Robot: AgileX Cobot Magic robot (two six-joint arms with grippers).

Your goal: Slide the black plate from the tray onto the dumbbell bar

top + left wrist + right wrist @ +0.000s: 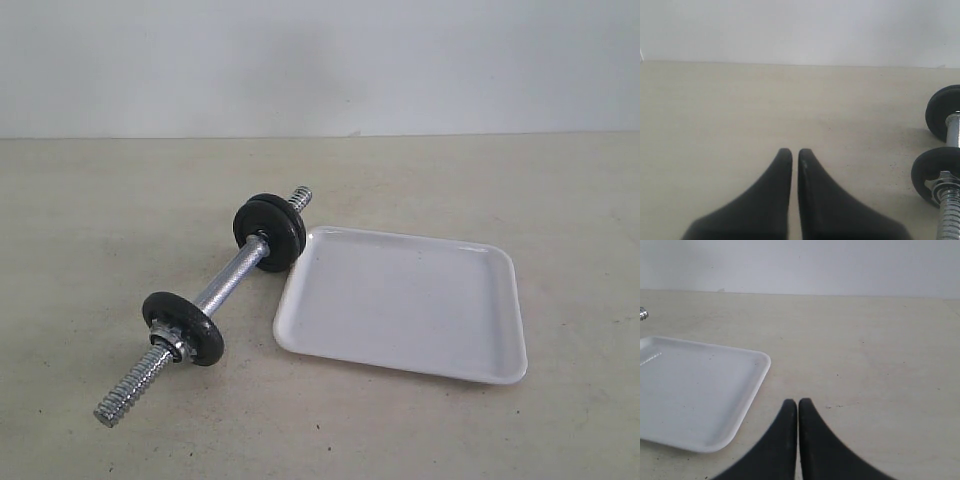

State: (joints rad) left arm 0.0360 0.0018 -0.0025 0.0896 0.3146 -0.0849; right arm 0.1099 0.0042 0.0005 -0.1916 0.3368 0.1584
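Observation:
The chrome dumbbell bar (pixel 215 290) lies slantwise on the table, left of the white tray (pixel 400 300). The black plate (pixel 270 232) sits on the bar near its far threaded end, close to the tray's far left corner. A similar black disc with a silver nut (pixel 183 328) sits near the bar's near end. The tray holds nothing. Neither gripper shows in the exterior view. My left gripper (pixel 795 152) is shut and empty, with the plate (pixel 943 112), the nutted disc (pixel 935 172) and the bar (pixel 952 131) off to one side. My right gripper (pixel 798 402) is shut and empty beside the tray (pixel 695 390).
A pale wall stands behind the beige table. The bar's far threaded tip (pixel 643 314) peeks in at the edge of the right wrist view, beyond the tray.

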